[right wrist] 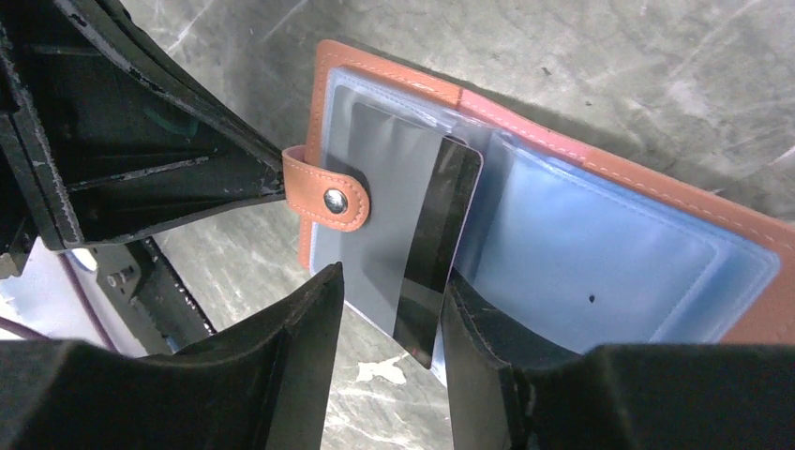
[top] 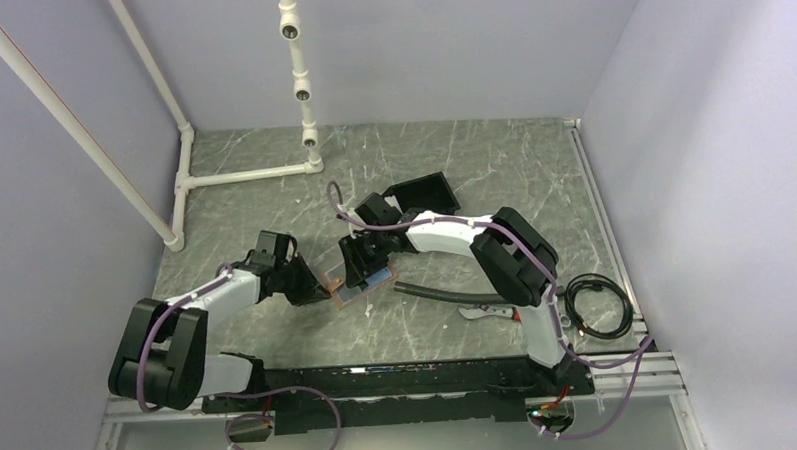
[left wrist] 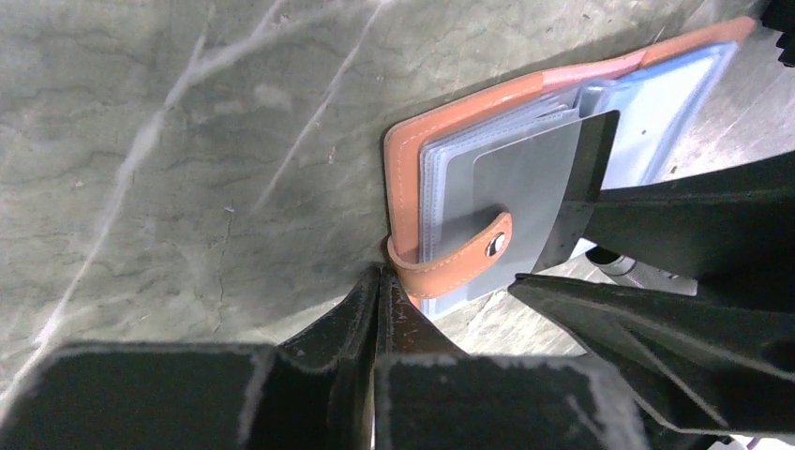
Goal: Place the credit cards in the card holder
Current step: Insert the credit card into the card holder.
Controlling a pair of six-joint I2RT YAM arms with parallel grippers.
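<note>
While the left gripper [left wrist: 378,281] is pinching the card holder [right wrist: 562,141] by its strap [right wrist: 314,187] on the table [top: 472,162], the right gripper [right wrist: 389,281] is straddling a part-inserted credit card [right wrist: 394,187], squeezing or not I cannot tell; released early, it might slip out.

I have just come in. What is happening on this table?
The card holder lies open on the table. The left arm's fingers are closed at its snap strap. The right arm's fingers stand on both sides of a grey card that lies over its clear pockets; whether they grip it is unclear.
</note>
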